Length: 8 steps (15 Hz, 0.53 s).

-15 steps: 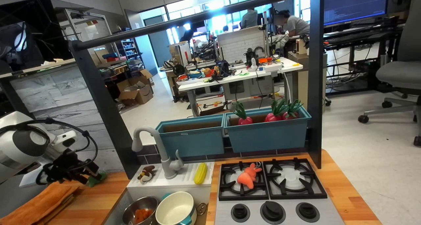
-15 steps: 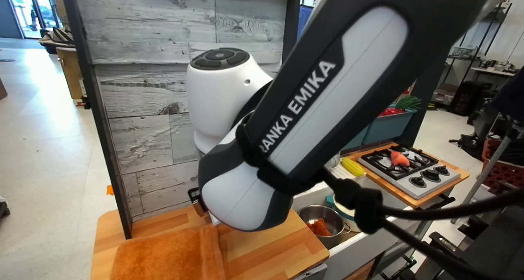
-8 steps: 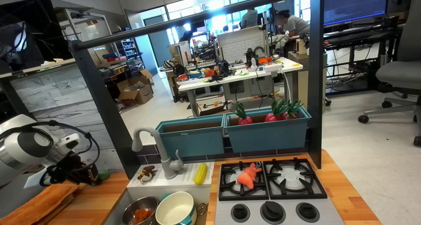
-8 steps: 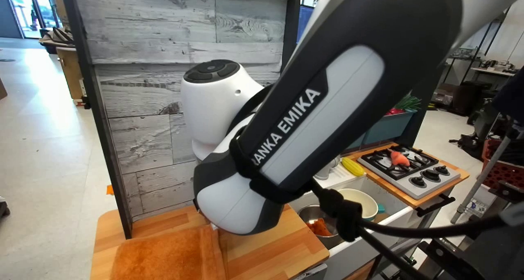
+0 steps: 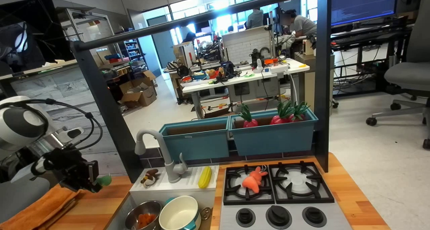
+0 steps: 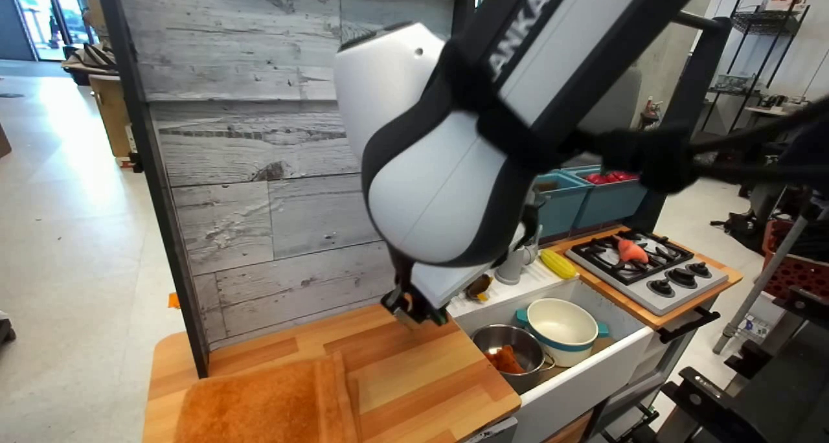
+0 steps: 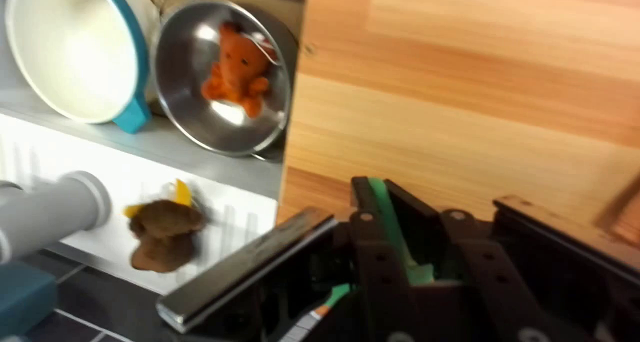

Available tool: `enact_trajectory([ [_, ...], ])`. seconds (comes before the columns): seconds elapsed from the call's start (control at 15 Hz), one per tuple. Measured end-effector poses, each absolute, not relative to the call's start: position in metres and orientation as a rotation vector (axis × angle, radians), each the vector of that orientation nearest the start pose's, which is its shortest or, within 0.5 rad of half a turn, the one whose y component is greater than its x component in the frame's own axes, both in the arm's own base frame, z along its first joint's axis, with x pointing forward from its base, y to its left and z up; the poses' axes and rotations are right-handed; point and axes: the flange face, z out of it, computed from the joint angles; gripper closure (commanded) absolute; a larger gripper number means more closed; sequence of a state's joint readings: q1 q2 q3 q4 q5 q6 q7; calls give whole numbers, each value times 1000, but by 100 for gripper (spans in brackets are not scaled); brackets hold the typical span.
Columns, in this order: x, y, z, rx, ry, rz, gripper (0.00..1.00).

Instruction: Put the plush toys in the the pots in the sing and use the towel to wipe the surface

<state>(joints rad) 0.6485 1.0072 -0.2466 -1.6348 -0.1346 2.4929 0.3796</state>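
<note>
My fingers [image 7: 368,232] pinched narrow on a green object [image 5: 105,180] — held over the wooden countertop [image 7: 475,117]. Orange plush toy [image 7: 240,69] sits inside the steel pot [image 7: 182,67]; coral plush toy [image 5: 253,181] lies on the stove [image 5: 260,211].

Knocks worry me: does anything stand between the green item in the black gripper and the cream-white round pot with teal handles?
Yes, but lower: the round grey metal pot, orange plush toy inside, sits in the white sink between them; a high carry would probably clear it.
</note>
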Motion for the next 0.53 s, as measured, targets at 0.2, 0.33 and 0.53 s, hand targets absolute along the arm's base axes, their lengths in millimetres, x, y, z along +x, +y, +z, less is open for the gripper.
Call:
enact_trajectory([
  [0.2, 567, 208, 56, -3514, -323, 306, 98],
  [0.33, 557, 156, 57, -3543, -174, 459, 98],
  [0.53, 548, 69, 33, -3551, 130, 616, 98],
])
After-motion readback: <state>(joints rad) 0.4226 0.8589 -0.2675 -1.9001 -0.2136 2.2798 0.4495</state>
